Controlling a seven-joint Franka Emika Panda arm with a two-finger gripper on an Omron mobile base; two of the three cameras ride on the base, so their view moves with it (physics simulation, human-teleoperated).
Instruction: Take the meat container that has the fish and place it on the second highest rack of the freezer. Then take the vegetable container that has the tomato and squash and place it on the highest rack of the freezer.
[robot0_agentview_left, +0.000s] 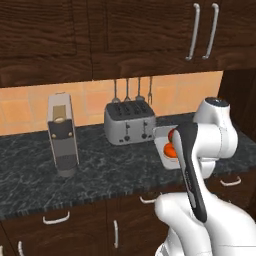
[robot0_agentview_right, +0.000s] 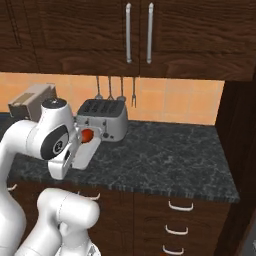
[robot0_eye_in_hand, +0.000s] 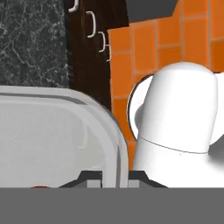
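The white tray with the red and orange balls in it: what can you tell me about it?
The tray is a shallow, pale, plastic-looking container with rounded corners and a raised rim. It carries a red tomato and an orange squash. It hangs at the front edge of the dark stone counter, near the toaster; the gripper is shut on its rim.

This is a kitchen. A long dark speckled stone counter (robot0_agentview_left: 100, 165) runs under dark brown wooden cupboards (robot0_agentview_left: 100, 30) with curved silver handles (robot0_agentview_right: 128, 32). The wall behind it is covered in square orange tiles (robot0_agentview_left: 90, 100). A shiny silver toaster with four slots (robot0_agentview_left: 129, 122) sits on the counter, and next to it stands a tall grey machine (robot0_agentview_left: 62, 135), maybe for making coffee. Some thin metal cooking tools (robot0_agentview_left: 131, 90) hang on the wall above the toaster. Below the counter are brown drawers with small white handles (robot0_agentview_right: 180, 206)
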